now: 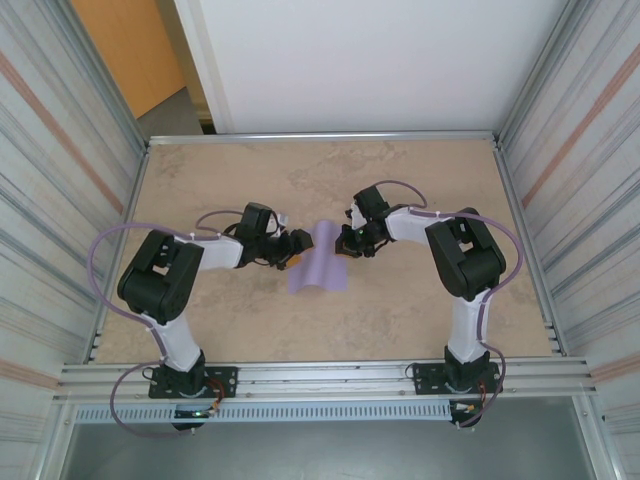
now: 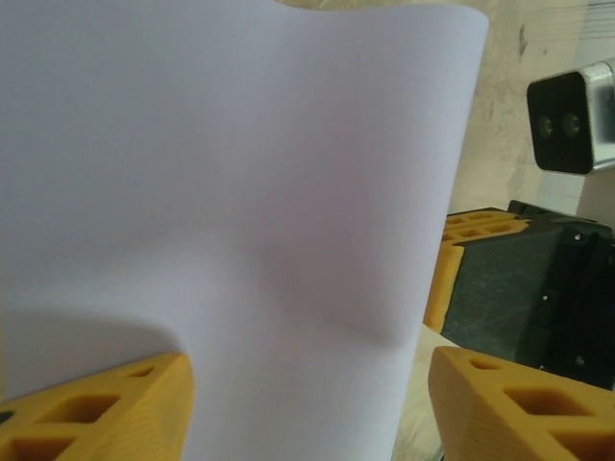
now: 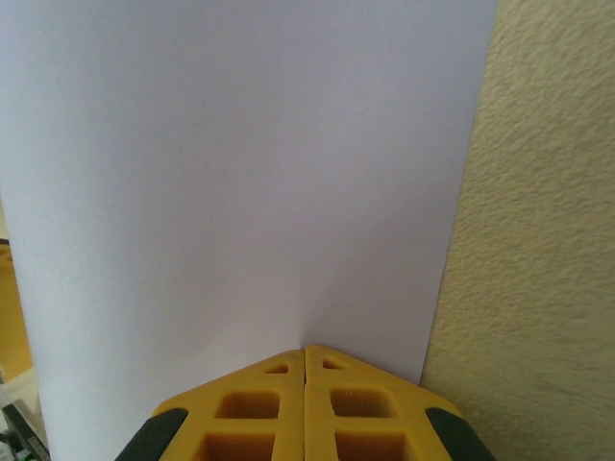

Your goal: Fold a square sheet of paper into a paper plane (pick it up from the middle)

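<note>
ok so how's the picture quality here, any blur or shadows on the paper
top external view: evenly lit and sharp, the thin pale lilac paper sheet clear; left wrist view: sheet close and soft, a grey shadow band above the lower-left yellow finger; right wrist view: sheet flat-lit and featureless, beige table crisp

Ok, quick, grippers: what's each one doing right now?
Left gripper: open, jaws apart around the square sheet of paper.
Right gripper: shut, fingertips on top of the sheet.
</note>
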Controlling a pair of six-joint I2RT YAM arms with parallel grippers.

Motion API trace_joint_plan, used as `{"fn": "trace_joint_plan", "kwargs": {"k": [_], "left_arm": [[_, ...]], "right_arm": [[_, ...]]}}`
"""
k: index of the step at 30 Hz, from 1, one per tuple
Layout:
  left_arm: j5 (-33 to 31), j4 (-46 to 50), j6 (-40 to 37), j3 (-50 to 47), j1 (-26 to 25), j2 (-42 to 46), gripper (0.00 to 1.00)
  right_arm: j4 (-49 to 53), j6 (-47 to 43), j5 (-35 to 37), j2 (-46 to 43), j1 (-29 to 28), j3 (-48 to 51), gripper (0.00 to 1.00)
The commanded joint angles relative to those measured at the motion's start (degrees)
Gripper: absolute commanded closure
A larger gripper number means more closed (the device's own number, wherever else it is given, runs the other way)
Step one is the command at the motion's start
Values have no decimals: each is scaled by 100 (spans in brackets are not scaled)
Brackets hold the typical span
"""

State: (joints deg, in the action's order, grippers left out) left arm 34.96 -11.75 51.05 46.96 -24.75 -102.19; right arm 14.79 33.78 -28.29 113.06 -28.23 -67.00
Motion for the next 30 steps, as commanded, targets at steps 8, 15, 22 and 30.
{"fn": "trace_joint_plan", "kwargs": {"k": [8,15,22,30], "left_arm": [[-169,622,-288,-216,-3,-180,29],[-235,993,-589,-28,-56,-180,29],[-209,1261,-884,161,-67,-226,32],[-96,1486,-1269,503,-55,-223,48]], "right_arm": [[36,334,88,286,-366,-167,92],[-99,515,-38,405,-505,-241,92],[-157,568,-150,420,-508,-260,92],[-459,751,-482,395,-365,-143,92]]}}
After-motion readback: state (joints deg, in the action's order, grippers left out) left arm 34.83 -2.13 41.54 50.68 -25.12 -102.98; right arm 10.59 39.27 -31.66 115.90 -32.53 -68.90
